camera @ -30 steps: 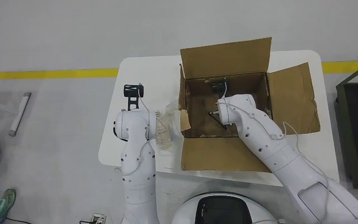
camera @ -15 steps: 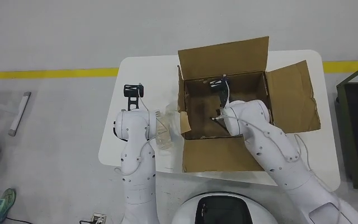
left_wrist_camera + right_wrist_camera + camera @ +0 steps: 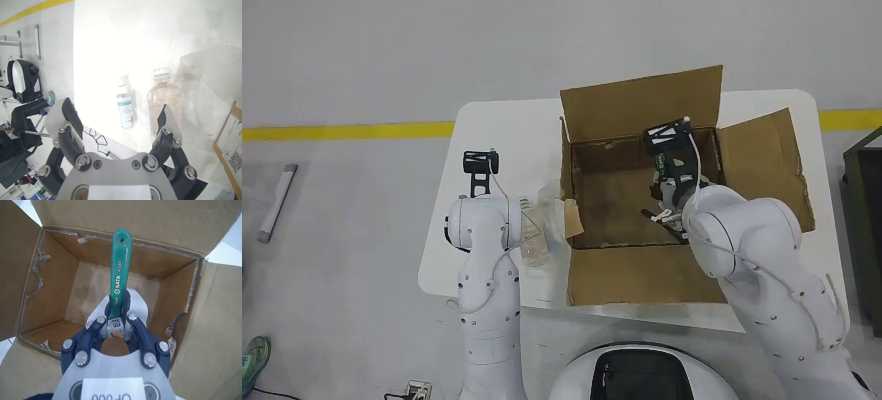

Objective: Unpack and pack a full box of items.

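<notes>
Over the open cardboard box [image 3: 642, 100], clenched in the right jaws near its metal head: a green-handled wrench [image 3: 120, 275], handle pointing nearly level across the box. Beside the box's left wall, on the white surface [image 3: 497, 130]: a spray bottle [image 3: 125, 106] and a clear plastic bottle [image 3: 166, 106], lying side by side, not touching. Farther left of the box, left jaws spread wide, holding nothing.
</notes>
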Motion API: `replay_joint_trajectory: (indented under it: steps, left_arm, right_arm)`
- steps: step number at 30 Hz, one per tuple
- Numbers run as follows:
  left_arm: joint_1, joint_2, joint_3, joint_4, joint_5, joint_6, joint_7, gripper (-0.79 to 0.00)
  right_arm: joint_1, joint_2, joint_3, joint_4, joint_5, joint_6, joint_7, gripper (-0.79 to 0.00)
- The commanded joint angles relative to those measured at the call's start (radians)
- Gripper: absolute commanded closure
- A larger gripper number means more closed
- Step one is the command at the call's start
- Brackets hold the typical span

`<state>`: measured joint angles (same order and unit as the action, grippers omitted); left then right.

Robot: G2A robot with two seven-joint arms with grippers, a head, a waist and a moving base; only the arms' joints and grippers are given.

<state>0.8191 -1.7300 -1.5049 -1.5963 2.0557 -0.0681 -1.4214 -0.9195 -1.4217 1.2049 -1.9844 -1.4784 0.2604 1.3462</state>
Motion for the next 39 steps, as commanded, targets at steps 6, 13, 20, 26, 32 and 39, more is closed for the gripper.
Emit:
replay_joint_trajectory:
  steps: [6,13,20,26,32,39]
  left_arm:
    - [0.0,0.0,0.0,0.0,0.0,0.0,0.0,-0.785]
    - [0.0,0.0,0.0,0.0,0.0,0.0,0.0,-0.785]
    - [0.0,0.0,0.0,0.0,0.0,0.0,0.0,-0.785]
    - [0.0,0.0,0.0,0.0,0.0,0.0,0.0,-0.785]
    - [0.0,0.0,0.0,0.0,0.0,0.0,0.0,-0.785]
    - [0.0,0.0,0.0,0.0,0.0,0.0,0.0,-0.785]
  right_arm:
    - [-0.019,-0.001,0.002,-0.001,0.016,0.001,-0.042,0.0]
    - [-0.07,0.0,0.097,-0.093,0.163,-0.004,-0.109,0.0]
    - [-0.176,0.008,0.328,-0.252,0.476,-0.019,-0.162,0.0]
    - [-0.276,0.017,0.532,-0.337,0.681,-0.029,-0.196,0.0]
    - [-0.33,0.028,0.572,-0.337,0.708,-0.069,-0.22,0.0]
    - [-0.328,0.032,0.525,-0.319,0.671,-0.076,-0.228,0.0]
